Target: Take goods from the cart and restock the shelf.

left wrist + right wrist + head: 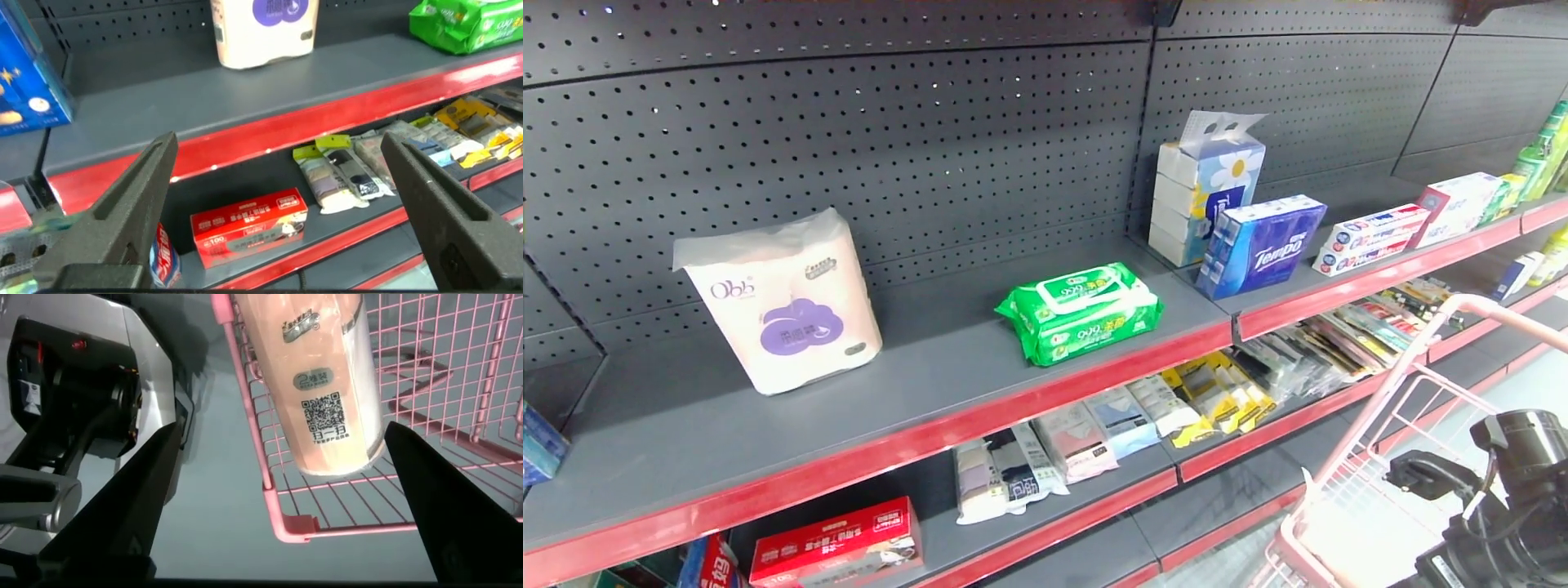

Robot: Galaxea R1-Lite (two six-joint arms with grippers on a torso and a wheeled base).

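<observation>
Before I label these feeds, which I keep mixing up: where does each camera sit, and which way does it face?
Head view: on the robot's head, facing forward and down at the shelf; the right arm shows lower right.
Left wrist view: on the left wrist, facing the shelf front; left jaws stand apart.
Right wrist view: on the right wrist, facing down at the pink cart; right jaws stand apart.
Shared: head and left wrist both show the white pack and green wipes.

Matt grey metal on the shelf [931, 367], glossy red front strip [1013, 406], perforated metal back panel [849, 139]. Shiny plastic wrap on the green wipes pack [1080, 312], and the cart [359, 530] is smooth pink coated wire.
</observation>
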